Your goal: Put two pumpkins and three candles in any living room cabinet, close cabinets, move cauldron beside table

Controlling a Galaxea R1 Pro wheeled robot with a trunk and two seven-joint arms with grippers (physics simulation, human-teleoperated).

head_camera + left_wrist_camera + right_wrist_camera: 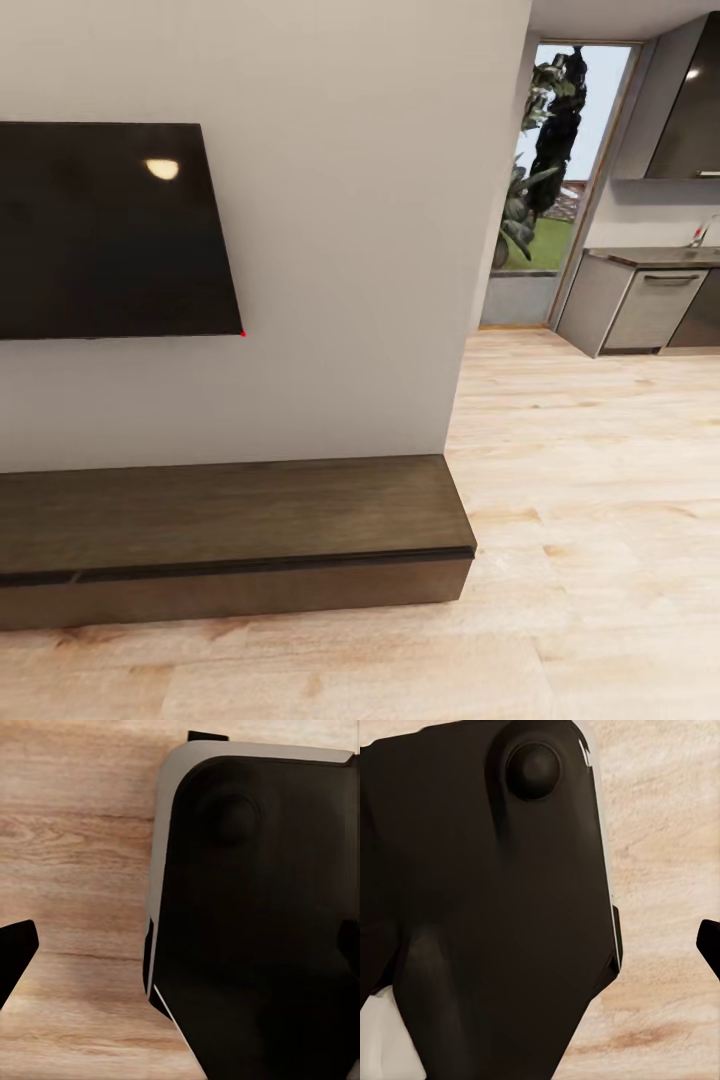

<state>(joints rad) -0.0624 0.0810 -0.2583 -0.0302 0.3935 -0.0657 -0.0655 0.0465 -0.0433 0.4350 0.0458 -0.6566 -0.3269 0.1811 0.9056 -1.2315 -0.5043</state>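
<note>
Facing the cabinet (230, 540), you see it low against the white wall (350, 250), its flat dark-brown top bare and its front panels flush, with a thin dark seam running under the top edge. The cabinet stands on the light wood floor (560, 520), and its right end stops just short of the wall's corner. Above it, a black screen (105, 230) hangs on the wall with a small lamp reflection near its upper edge.

Beyond the corner, at the right, the floor runs on into a kitchen: a grey counter unit (640, 300) with a tap, dark wall cupboards (695, 110) above, and a tall glass door (560, 170) with a plant behind it.

In the left wrist view you look past a large black-and-grey robot body part (255, 922) down to the floor; a dark tip (15, 956) sits at the frame edge. The right wrist view shows a similar black part (487, 907) over the floor. You cannot tell the state of either pincer.
</note>
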